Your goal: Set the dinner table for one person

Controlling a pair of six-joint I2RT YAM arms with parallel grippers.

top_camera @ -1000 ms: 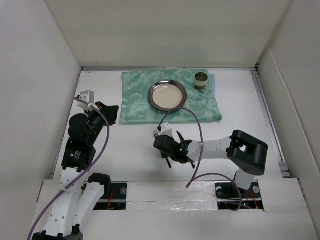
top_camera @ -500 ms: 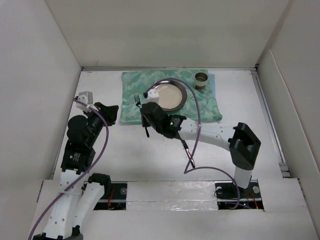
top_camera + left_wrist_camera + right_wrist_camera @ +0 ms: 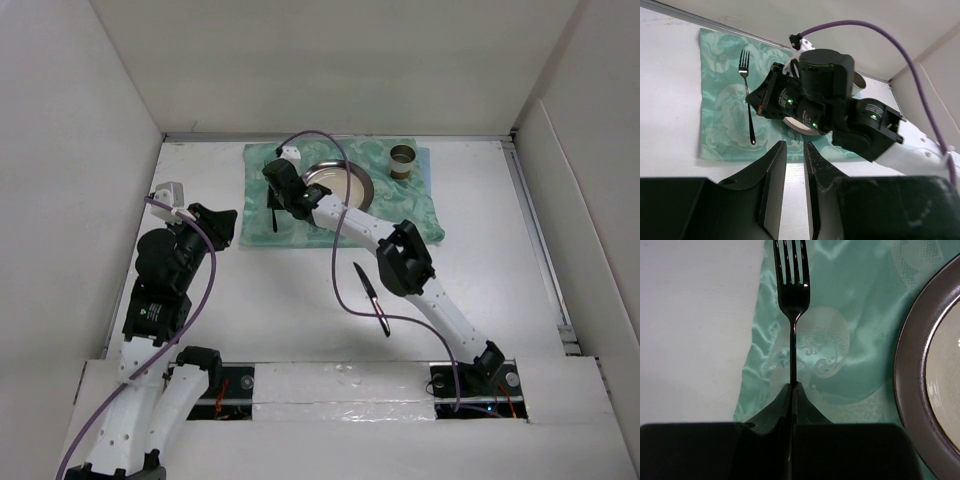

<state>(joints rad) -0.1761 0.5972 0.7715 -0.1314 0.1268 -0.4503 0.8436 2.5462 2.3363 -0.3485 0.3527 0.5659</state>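
The big white table (image 3: 480,250) lay flat inside the white walls, under all the other things. A green cloth (image 3: 410,215) lay at its far side. On the cloth sat a round plate (image 3: 362,190), and a small cup (image 3: 403,160) stood at the far right corner of the cloth.

The right pincer (image 3: 791,386) reached out over the left part of the cloth, just left of the plate. It was pinched tight on the handle of a fork (image 3: 792,300), with the prongs pointing far. I could not tell if the fork touched the cloth.

A knife (image 3: 368,292) lay on the bare table, nearer than the cloth.

The left pincer (image 3: 795,150) hung over the left side of the table. It had a narrow gap and held nothing.
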